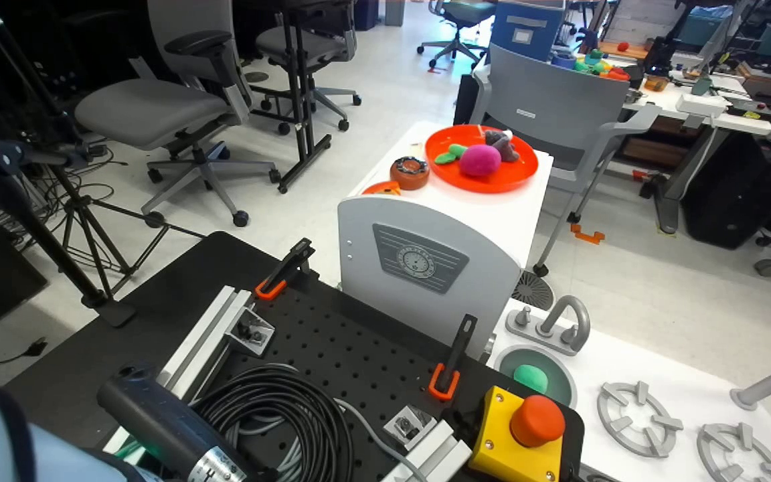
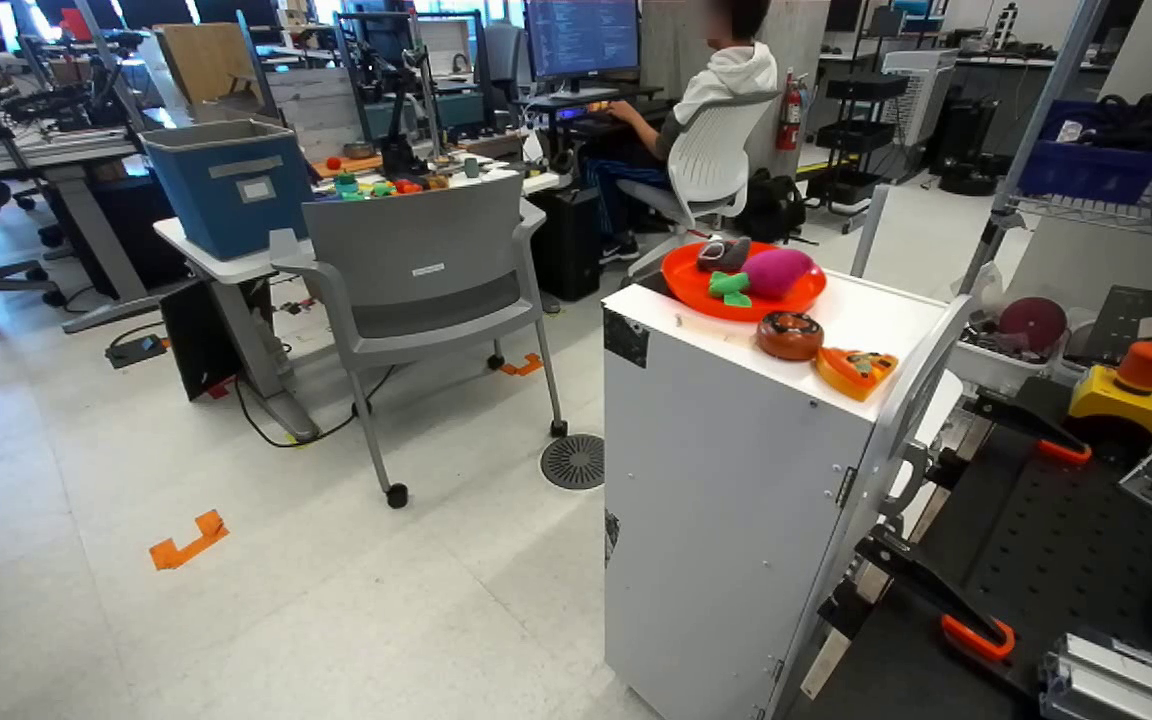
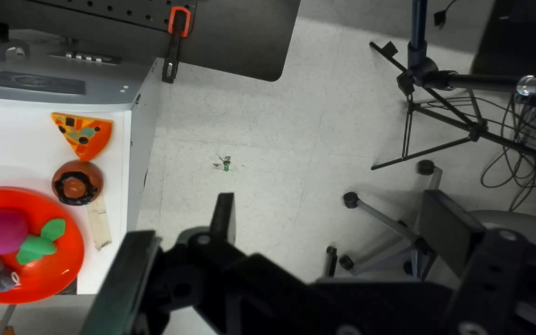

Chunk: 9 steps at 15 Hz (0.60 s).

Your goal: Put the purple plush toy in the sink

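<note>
White cabinet: is calling for a long traverse first, reaching being the likely step; is standing tall, boxy, smooth.

Grey panel: is demanding a wide berth during the carry; is rising at the cabinet's edge, flat, arch-topped.

Orange dish: is lying on the cabinet top, needing an unbumped rim; round, shallow, glossy, apparently plastic.

Sink: is offering a round grey basin, best suiting a low, gentle release.

Gripper: is hanging above the floor, jaws spread wide, holding nothing; is needing centring over its target before descending.

Purple plush toy: is lying in the orange dish, inviting a straddle of its plump middle, then a straight lift; is looking soft, bulbous, probably compressible, green leaf shapes touching one end.

Grey toy: is crowding the purple one, risking a double pinch; lumpy, matt.

Green lump: is sitting in the sink, rounded, kind unclear.
</note>
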Each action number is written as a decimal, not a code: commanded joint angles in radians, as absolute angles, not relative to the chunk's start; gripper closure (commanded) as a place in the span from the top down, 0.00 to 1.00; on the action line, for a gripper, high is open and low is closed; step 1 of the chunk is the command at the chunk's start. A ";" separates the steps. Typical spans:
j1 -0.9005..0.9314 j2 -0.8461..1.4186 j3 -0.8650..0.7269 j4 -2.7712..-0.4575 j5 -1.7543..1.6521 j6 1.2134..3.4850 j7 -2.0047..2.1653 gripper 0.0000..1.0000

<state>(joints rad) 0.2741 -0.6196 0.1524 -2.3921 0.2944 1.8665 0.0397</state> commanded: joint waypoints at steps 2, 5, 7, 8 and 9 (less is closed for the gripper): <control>0.259 -0.620 0.164 -2.389 0.302 1.861 0.033 1.00; 0.258 -0.630 0.164 -2.394 0.302 1.867 0.034 1.00; 0.255 -0.640 0.161 -2.399 0.307 1.874 0.037 1.00; 0.251 -0.643 0.160 -2.401 0.308 1.878 0.040 1.00; 0.247 -0.650 0.158 -2.404 0.311 1.884 0.045 1.00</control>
